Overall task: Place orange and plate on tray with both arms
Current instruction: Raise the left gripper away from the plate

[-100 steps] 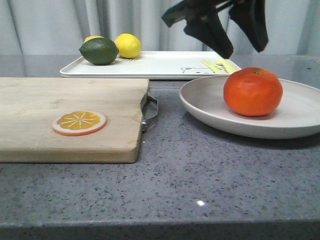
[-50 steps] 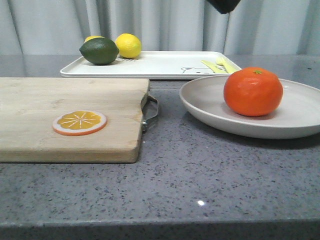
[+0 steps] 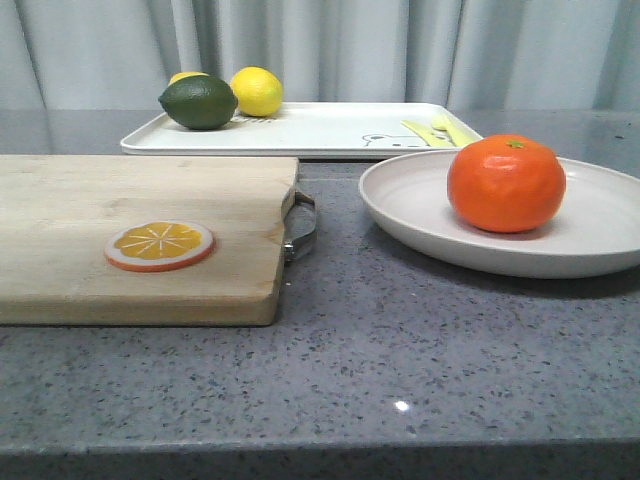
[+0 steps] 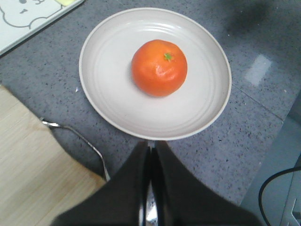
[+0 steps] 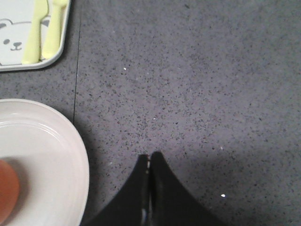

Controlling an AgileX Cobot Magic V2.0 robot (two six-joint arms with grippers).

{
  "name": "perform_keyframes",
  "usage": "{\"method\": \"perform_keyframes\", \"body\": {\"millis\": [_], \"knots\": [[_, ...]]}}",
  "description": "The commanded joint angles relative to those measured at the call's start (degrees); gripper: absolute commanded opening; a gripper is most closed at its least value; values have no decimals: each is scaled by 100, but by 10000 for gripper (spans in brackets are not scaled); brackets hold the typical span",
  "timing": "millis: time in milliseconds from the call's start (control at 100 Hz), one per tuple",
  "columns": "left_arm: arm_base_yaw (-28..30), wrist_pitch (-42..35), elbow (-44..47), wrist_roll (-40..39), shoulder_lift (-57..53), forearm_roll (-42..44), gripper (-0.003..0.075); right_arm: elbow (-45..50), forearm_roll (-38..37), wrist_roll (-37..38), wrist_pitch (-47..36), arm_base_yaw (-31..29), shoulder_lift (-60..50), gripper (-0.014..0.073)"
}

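Note:
The orange (image 3: 506, 183) sits in the off-white plate (image 3: 420, 215) on the grey counter at the right. It also shows from above in the left wrist view (image 4: 159, 67), in the plate (image 4: 108, 80). The white tray (image 3: 320, 130) lies behind, its bear drawing and yellow cutlery print at its right end. My left gripper (image 4: 151, 143) is shut and empty, high above the plate's near rim. My right gripper (image 5: 149, 155) is shut and empty, above bare counter beside the plate (image 5: 42, 155). Neither gripper shows in the front view.
A wooden cutting board (image 3: 80, 230) with a metal handle (image 3: 302, 225) lies at the left, an orange slice disc (image 3: 159, 245) on it. A green lime (image 3: 198, 103) and a yellow lemon (image 3: 256, 90) sit on the tray's left end.
The two dark fingers of my left gripper that hung over the plate at the top of the front view have risen out of it. The orange, plate and tray have not moved.

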Motion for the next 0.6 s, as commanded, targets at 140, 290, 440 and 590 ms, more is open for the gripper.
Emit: {"method": "perform_keyframes", "body": {"millis": [140,290,440,590], "knots": [[6,-1060,1284,-443,-1448,112,-19,-782,-53,-187,295,338,448,202],[6,-1428,2115,-475,-2194,126,-19,-1061,28,-187,435,524,698,387],[6,-1491,2671,-603,-2814,126,-19,-1366,346,-187,826,531,1031,392],[6,-1491,2960,-657,-3224,126,-19,-1703,581,-191,1281,531,1517,392]]}}
